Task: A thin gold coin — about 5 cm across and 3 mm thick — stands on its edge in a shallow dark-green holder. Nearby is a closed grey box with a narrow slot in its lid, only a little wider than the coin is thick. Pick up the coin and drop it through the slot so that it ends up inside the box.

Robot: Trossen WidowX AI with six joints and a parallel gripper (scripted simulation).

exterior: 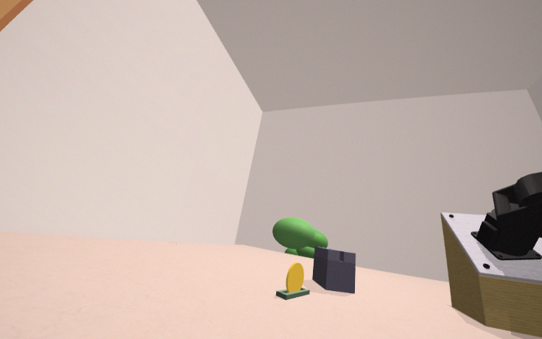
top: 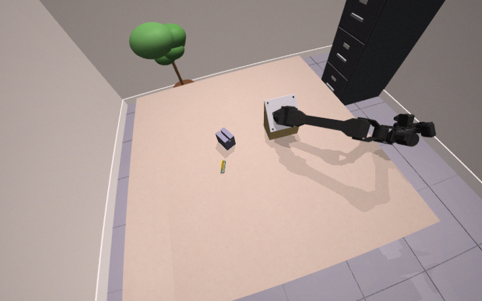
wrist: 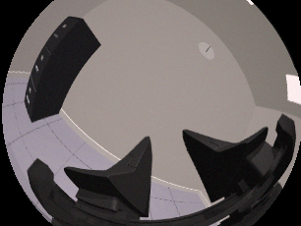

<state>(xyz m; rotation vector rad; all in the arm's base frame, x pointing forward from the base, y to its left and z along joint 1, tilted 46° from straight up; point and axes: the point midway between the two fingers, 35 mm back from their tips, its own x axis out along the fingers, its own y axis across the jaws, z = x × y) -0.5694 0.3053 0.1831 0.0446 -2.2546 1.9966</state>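
Nothing of the task appears done. The coin is seen upright on edge in its holder, far from the claw and on the other side of the arm's base; the box stands just beside the coin, equally far off, its slot unfilled. The claw is held out over the floor, pointed away, its fingers partly closed with nothing between them. Approach, grasp, carry and drop are all judged outstanding. Counted on the tabletop: one coin, one holder, one box, one claw.
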